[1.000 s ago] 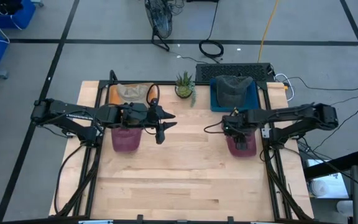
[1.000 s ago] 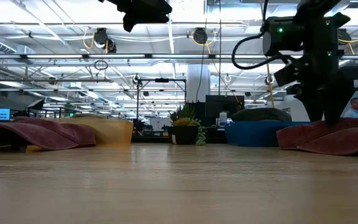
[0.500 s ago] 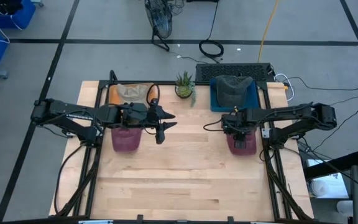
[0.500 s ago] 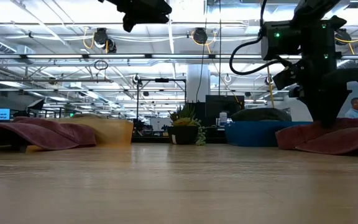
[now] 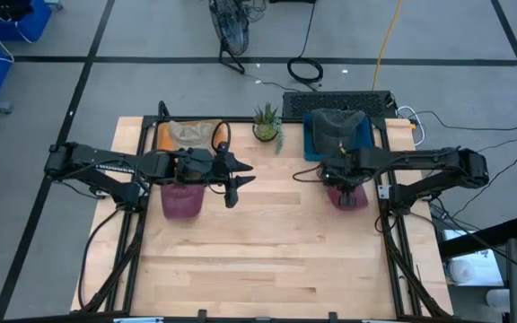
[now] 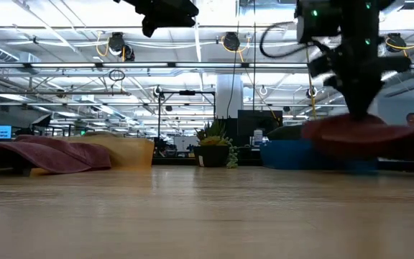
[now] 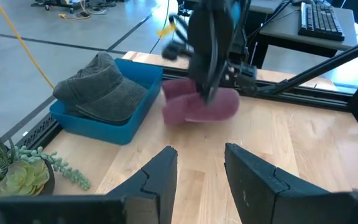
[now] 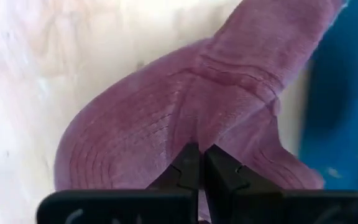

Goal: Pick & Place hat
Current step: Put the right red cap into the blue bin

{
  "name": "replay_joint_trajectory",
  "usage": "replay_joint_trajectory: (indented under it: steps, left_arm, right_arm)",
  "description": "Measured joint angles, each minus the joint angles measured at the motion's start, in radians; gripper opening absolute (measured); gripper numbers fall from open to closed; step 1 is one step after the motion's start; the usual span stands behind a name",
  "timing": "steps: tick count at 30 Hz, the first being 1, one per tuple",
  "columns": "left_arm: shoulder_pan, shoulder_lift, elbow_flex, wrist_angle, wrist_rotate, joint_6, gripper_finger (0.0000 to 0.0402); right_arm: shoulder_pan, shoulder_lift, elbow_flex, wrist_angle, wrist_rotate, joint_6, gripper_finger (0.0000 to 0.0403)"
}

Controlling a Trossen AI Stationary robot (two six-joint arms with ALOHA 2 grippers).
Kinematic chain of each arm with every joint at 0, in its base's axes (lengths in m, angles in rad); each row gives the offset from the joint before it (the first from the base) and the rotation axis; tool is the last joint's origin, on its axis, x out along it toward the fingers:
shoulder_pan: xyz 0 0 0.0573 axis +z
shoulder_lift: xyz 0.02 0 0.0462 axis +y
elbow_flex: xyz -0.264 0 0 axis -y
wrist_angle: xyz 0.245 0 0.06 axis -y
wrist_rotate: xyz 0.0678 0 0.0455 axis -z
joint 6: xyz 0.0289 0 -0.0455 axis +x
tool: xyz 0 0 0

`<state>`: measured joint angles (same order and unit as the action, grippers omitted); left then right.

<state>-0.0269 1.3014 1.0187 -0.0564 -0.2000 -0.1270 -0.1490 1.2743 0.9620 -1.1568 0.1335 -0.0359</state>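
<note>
A maroon hat [image 8: 185,118] hangs over the table's right side, just in front of a blue bin [image 5: 366,144]. My right gripper [image 8: 197,157] points down and is shut on it; the low view shows the hat [image 6: 351,137] off the tabletop. A grey hat [image 5: 335,127] lies inside the bin. My left gripper [image 7: 201,168] stands open and high over the table's left half, holding nothing. A second maroon hat [image 5: 182,199] lies flat on the table below that arm. My right gripper pinches a raised fold of cloth [image 8: 194,134] between its two fingers, near the hat's middle where the stitched brim meets the crown. The fingers come from above, pointing down. The hat hangs roughly level under them, lifted clear of the table.
A small potted plant [image 5: 267,123] stands at the far edge between the bin and a tan container [image 5: 187,135] at the far left. A keyboard [image 5: 339,100] lies beyond the bin. Bare wood fills the table's middle and near half [image 5: 267,260].
My right gripper has taken hold of the maroon hat and gone up, drifting a little toward the far edge and the blue bin. The hat, which lay on the table, now hangs clear of it.
</note>
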Motion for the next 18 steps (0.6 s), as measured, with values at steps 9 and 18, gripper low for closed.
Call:
replay_joint_trajectory:
  steps: [9, 18]
  left_arm:
    - [0.0, 0.0, 0.0, 0.0, 0.0, 0.0, 0.0136]
    - [0.0, 0.0, 0.0, 0.0, 0.0, 0.0, 0.0136]
  right_arm:
    - [-0.004, 0.0, 0.282, -0.149, 0.19, 0.006, 0.0001]
    - [-0.162, 0.019, 0.343, -0.086, 0.287, -0.162, 0.0001]
